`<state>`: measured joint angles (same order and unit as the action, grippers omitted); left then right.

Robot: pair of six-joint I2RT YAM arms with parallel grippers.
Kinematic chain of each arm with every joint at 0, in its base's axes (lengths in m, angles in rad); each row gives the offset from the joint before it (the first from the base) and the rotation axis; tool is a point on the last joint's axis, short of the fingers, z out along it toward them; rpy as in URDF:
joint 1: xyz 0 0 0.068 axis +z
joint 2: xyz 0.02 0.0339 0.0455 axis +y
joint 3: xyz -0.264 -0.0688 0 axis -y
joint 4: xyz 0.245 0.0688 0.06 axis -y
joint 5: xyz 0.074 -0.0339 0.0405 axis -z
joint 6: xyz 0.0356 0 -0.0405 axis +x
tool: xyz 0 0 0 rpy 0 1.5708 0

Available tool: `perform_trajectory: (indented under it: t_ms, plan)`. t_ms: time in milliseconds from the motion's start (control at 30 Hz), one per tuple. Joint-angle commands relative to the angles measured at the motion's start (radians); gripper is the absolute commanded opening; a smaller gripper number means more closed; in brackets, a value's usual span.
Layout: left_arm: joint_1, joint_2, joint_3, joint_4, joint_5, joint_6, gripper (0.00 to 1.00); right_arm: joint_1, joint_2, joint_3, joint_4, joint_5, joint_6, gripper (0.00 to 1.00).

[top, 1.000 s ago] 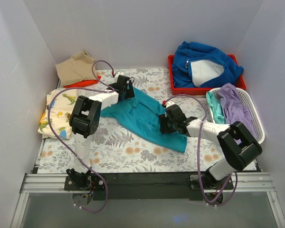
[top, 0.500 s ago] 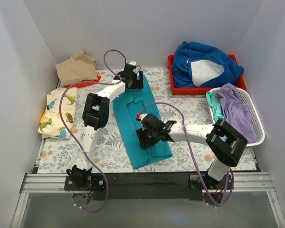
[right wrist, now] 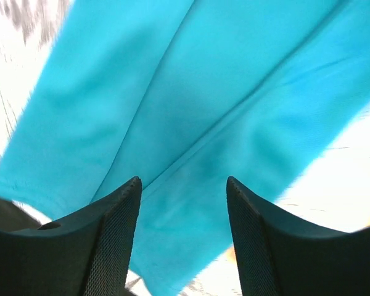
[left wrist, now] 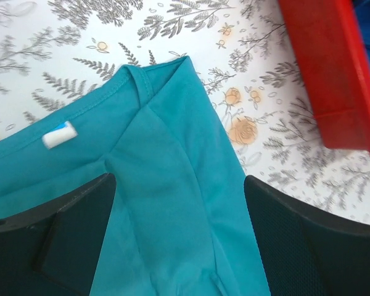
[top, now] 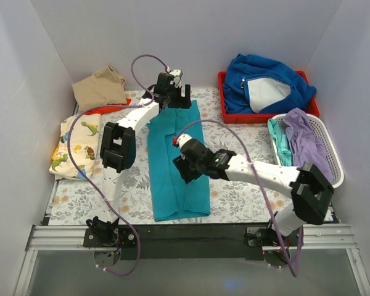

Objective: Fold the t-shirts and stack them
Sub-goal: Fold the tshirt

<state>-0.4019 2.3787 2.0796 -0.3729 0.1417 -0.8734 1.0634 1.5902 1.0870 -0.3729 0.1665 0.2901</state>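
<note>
the teal t-shirt lies on the bench as a long strip, sides folded in; left hand hovers spread over its collar, right hand spread over its middle, neither pinching cloth; next, likely, grip the hem and fold it towards the collar

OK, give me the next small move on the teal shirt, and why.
Probably lower the left gripper and close it on the collar end of the teal t-shirt. The shirt lies in a long narrow strip and both grippers are open over it, the right gripper at its middle, so a crosswise fold looks next.
</note>
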Motion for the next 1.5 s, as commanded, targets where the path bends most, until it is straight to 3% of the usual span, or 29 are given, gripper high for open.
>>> perform_trajectory:
  t_ms: [0, 133, 267, 400, 533, 667, 867, 967, 1467]
  plan:
    - [0.003, -0.269, -0.105, 0.061, -0.068, 0.024, 0.85, -0.074, -0.133, 0.071, -0.001, 0.149, -0.091, 0.65]
    - [0.046, -0.378, -0.251, 0.030, -0.169, -0.018, 0.95, -0.277, -0.164, 0.085, 0.022, 0.093, -0.127, 0.65]
    - [0.130, -0.473, -0.409, 0.008, -0.143, -0.166, 0.98, -0.433, -0.122, 0.103, 0.121, -0.124, -0.163, 0.66]
    - [0.192, -0.553, -0.643, 0.109, -0.111, -0.263, 0.98, -0.529, 0.072, 0.268, 0.157, -0.310, -0.175, 0.65]
    - [0.198, -0.619, -0.742, 0.146, -0.151, -0.315, 0.98, -0.598, 0.290, 0.474, 0.169, -0.554, -0.161, 0.65]
    - [0.199, -0.677, -0.829, 0.190, -0.185, -0.338, 0.98, -0.614, 0.494, 0.677, 0.163, -0.660, -0.126, 0.63]
    - [0.213, -0.653, -0.834, 0.209, -0.201, -0.364, 0.98, -0.623, 0.813, 0.999, 0.118, -0.797, -0.059, 0.62]
    - [0.236, -0.618, -0.822, 0.221, -0.197, -0.387, 0.98, -0.622, 0.885, 1.091, 0.126, -0.844, -0.036, 0.62]
    - [0.290, -0.480, -0.762, 0.223, -0.152, -0.406, 0.98, -0.619, 1.054, 1.163, 0.262, -0.958, 0.057, 0.58]
